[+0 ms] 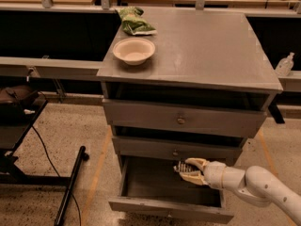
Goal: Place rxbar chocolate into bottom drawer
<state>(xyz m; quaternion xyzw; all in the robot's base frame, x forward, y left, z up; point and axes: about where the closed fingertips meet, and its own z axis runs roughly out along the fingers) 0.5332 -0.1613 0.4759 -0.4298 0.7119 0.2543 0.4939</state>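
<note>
Here, above the open, deep grey metal bottom drawer point(164, 209), we find the cream two-finger gripper point(185, 169) pinching the small dark-wrapped rxbar chocolate point(178, 167); we should lower it well inside before releasing.

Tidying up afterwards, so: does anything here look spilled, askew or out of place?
Nothing stands out. The gripper holds the rxbar chocolate over the open bottom drawer; the bowl and green bag sit neatly on the cabinet top.
</note>
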